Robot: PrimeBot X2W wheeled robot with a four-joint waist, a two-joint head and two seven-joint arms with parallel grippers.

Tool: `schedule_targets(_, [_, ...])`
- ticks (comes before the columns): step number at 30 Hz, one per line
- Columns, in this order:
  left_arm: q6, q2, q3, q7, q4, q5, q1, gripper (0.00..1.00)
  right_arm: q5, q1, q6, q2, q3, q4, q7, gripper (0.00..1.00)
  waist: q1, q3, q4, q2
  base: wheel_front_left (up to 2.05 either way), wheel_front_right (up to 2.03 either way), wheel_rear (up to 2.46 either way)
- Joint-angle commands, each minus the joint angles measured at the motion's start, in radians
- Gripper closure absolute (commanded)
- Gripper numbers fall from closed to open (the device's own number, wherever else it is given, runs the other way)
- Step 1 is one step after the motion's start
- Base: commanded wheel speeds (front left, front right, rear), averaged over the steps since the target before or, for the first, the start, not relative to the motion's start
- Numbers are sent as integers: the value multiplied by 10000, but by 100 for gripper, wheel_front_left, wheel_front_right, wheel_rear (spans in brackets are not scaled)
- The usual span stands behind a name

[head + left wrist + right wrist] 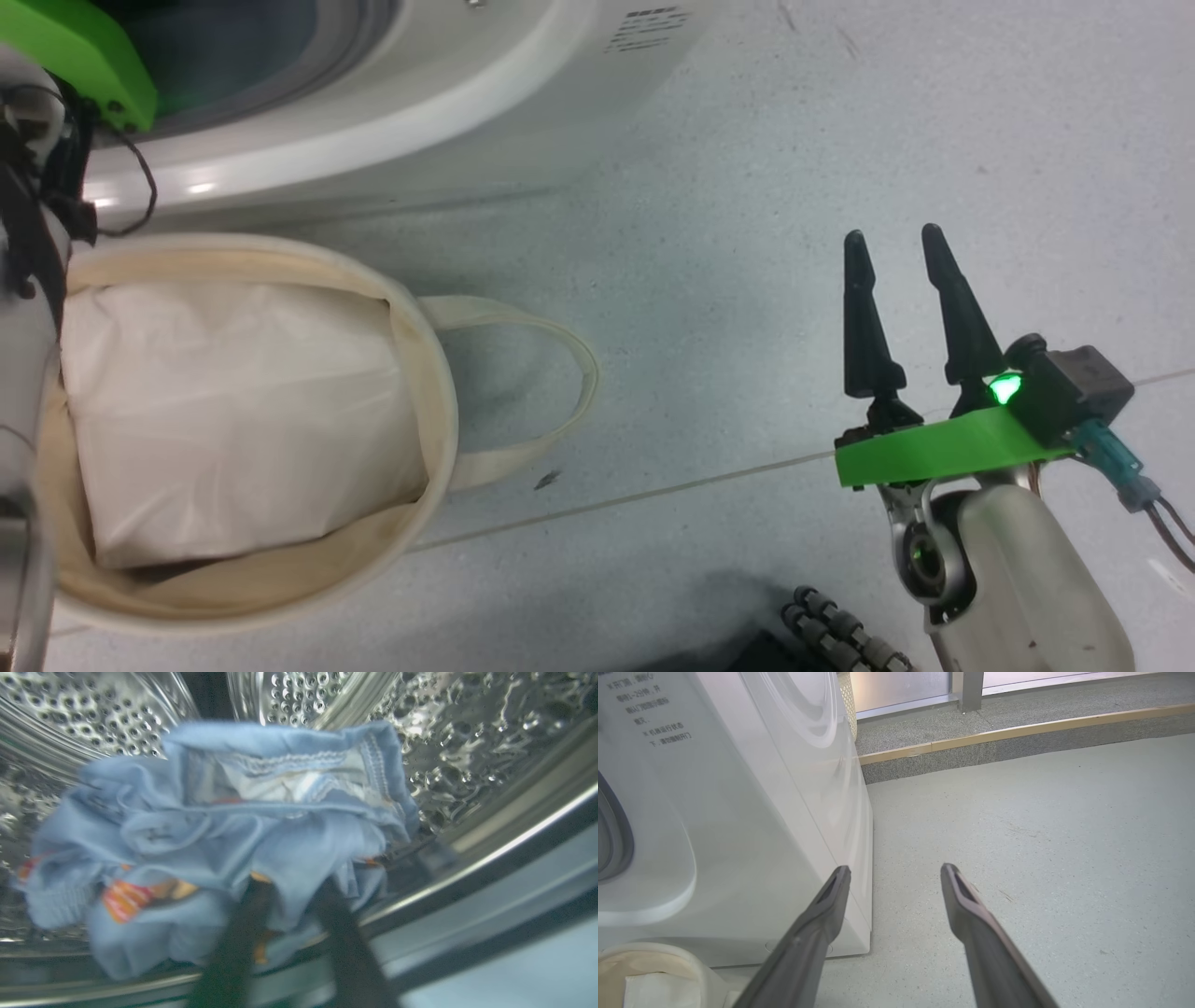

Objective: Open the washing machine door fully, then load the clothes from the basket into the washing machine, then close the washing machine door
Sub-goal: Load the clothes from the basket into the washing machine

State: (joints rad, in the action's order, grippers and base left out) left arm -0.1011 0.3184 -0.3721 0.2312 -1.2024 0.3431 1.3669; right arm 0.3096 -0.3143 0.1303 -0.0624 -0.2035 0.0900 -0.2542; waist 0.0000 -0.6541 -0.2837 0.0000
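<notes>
In the left wrist view a bunched light-blue garment of the clothes (280,835), with orange print, hangs inside the steel drum (93,714) of the washing machine (420,103). My left gripper (289,891) stands open, its dark fingers apart and blurred, and the cloth drapes over their tips. The left arm runs along the head view's left edge towards the washer's opening. The cream basket (429,373) sits below the washer and shows white padding (233,411). My right gripper (894,238) hovers open over the floor at the right, holding nothing. The washing machine door is out of view.
The basket's loop handle (569,373) lies on the grey floor. In the right wrist view the washer's side (738,812) is just left of the right gripper (895,870), with a raised kerb (1017,732) beyond. A ribbed black cable (840,635) lies at the bottom.
</notes>
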Motion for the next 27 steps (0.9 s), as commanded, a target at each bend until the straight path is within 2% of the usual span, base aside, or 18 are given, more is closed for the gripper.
schedule_targets(1, [-51,296,96,-121,0,53,442,0,58,132,4,56,-222,-209,-76,0,0,87,-48,0,0,0,0])
schedule_targets(7, [-62,65,156,-1141,-673,355,558,0,135,122,4,22,-336,-37,-76,0,0,421,-78,0,0,0,0])
schedule_targets(13, [32,-53,375,-237,-767,669,-74,0,275,99,4,-20,-452,129,-76,0,0,1045,38,0,0,0,0])
schedule_targets(20, [-135,-367,619,286,-553,1048,-1513,0,530,141,4,-144,-691,484,-76,0,0,2193,439,0,0,0,0])
schedule_targets(27, [-189,-398,1242,302,1010,1261,-3067,0,753,237,4,-343,-853,759,-76,0,0,3129,1018,0,0,0,0])
